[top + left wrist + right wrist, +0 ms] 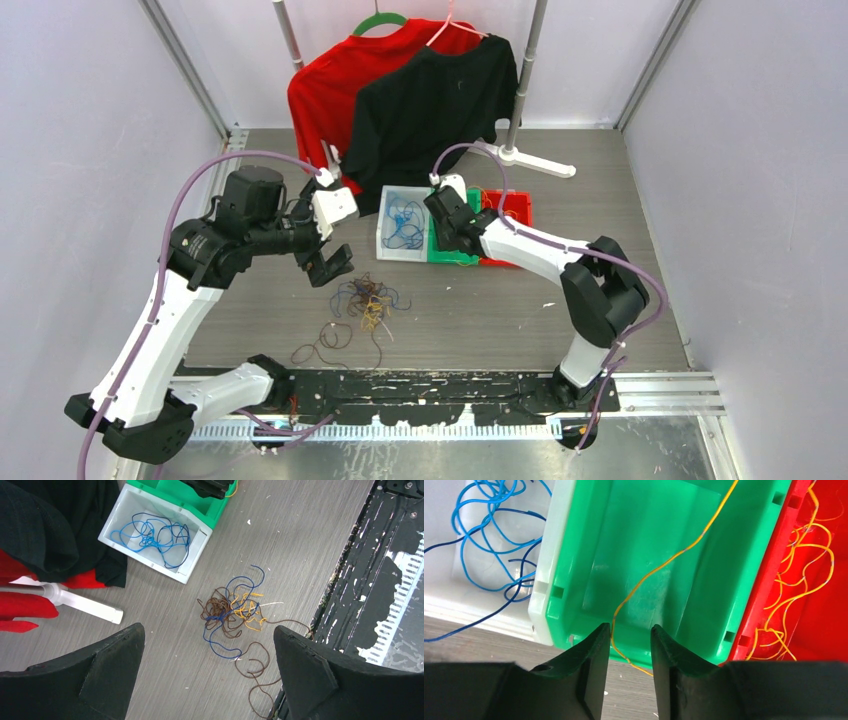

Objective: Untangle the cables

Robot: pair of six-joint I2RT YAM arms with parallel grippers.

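Three open bins sit side by side at the middle of the table: a white bin, a green bin and a red bin. Loose blue cables lie in the white one, and yellow-orange cables are heaped in the red one. A single yellow-orange wire runs across the green bin's floor and over its near wall.

The right gripper hovers at that near wall. Its jaws are partly apart and the wire passes through the gap between them, with no pinch visible. From above, the right arm covers much of the green and red bins.

Nearer the arm bases, the tangle of cables lies on the bare table, with blue, yellow-orange and brown strands knotted together. A brown cable trails from it toward the table's black edge strip. The left gripper hangs over this tangle with its jaws wide apart, holding nothing.

Behind the bins, a red shirt and a black shirt hang from a rack. The black shirt's hem reaches down to the back of the white bin.
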